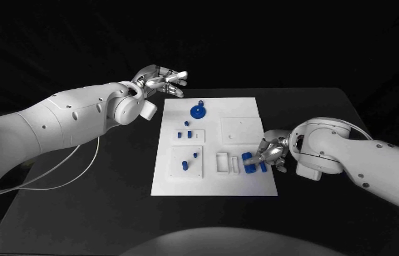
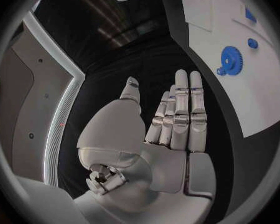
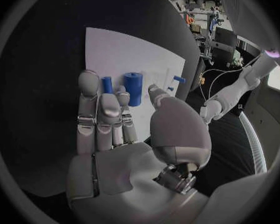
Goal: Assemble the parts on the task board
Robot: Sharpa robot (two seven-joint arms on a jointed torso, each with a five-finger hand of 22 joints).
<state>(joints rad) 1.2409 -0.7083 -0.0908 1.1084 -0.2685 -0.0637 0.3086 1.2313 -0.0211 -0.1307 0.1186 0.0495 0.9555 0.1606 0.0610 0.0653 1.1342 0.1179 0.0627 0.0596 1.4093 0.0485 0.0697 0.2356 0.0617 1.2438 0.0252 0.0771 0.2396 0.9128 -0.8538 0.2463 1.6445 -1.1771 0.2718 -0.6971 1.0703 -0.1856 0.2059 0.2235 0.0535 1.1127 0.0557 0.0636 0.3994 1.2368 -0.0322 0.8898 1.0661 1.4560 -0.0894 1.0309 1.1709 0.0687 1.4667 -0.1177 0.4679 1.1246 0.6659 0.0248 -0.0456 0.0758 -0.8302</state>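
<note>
Two blue cylinders (image 3: 132, 87) lengthwise beyond right hand (image 1: 270, 152) — fingers (image 3: 90, 109) apart, empty.

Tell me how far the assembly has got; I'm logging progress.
Early stage, it seems. The blue gear already sits on the task board. The right hand hovers over loose blue cylinders, nothing gripped. The left hand hangs open off the board. The cylinders are still unplaced.
</note>
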